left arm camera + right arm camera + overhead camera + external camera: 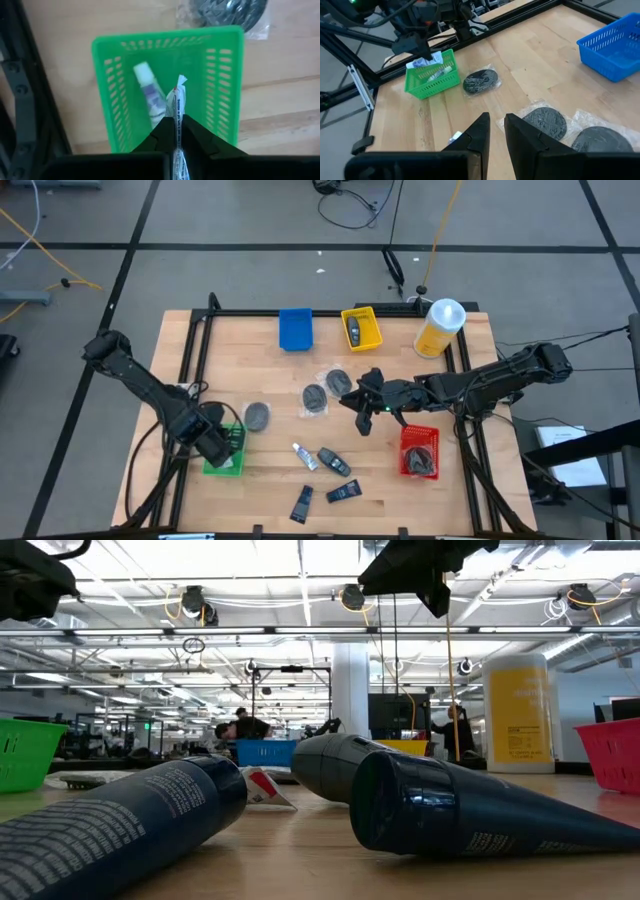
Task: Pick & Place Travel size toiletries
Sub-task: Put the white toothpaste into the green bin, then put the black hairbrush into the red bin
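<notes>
My left gripper (pixel 175 124) hovers over the green tray (pixel 226 452), shut on a thin white tube. A second white tube with a purple label (pixel 151 95) lies in that tray. My right gripper (pixel 497 121) hangs in the air over mid-table (pixel 361 416), fingers slightly apart and holding nothing. Three bagged dark discs (pixel 258 415) (pixel 315 397) (pixel 340 380) lie flat on the table. Nearer the near edge lie a small white tube (pixel 303 456), a black oval piece (pixel 333 462) and two dark flat tubes (pixel 344 492) (pixel 302 503). My left gripper pinches the thin white tube (pixel 176 107) between its two fingers, seen edge-on. The fingers come from above, pointing down into the green tray. The tube's crimped free end (pixel 180 81) sticks out past the fingertips, lifted clear of the tray floor.
A blue tray (pixel 295 328) and a yellow tray (pixel 361 328) holding a dark item stand near the far edge, beside a big yellow bottle (pixel 440 328). A red tray (pixel 420 450) with a dark item sits at the right. A black frame rail (pixel 190 360) borders the table.
</notes>
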You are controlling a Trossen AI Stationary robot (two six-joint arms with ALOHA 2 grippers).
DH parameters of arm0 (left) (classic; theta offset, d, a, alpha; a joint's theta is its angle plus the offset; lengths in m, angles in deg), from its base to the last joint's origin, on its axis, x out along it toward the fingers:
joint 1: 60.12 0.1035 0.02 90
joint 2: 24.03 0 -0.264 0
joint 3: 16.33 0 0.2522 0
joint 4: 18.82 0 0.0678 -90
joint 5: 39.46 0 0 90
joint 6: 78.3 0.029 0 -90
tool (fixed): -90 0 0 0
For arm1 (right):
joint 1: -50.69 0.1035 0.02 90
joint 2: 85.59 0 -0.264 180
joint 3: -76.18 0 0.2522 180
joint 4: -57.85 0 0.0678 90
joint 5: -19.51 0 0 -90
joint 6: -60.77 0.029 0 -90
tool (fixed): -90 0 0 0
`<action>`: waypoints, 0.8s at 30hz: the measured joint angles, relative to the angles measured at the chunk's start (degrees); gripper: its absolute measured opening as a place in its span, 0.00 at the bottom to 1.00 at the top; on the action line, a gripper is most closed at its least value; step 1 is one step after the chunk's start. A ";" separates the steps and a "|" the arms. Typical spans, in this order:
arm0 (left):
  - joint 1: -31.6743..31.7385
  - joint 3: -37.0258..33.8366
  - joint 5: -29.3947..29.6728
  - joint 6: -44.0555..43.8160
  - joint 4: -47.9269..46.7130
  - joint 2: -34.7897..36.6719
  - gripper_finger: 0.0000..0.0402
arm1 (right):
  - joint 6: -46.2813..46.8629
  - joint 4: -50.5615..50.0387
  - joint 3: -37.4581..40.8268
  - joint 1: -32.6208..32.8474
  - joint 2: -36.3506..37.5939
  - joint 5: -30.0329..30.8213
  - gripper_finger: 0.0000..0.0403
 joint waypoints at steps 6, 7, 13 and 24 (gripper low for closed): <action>0.08 0.00 3.24 5.02 0.05 0.00 0.17 | -1.95 0.70 0.80 -0.09 -0.02 -0.12 0.12; 0.08 0.00 3.23 5.51 0.03 0.00 0.19 | -1.98 1.18 1.25 -0.27 -0.02 -0.19 0.12; 0.08 0.00 3.23 5.91 -0.30 0.00 0.34 | 1.86 1.36 4.20 -0.78 -0.02 -0.57 0.15; 0.83 0.00 8.90 15.88 -0.26 8.50 0.42 | -5.22 5.83 6.04 -3.00 -1.09 -1.87 0.42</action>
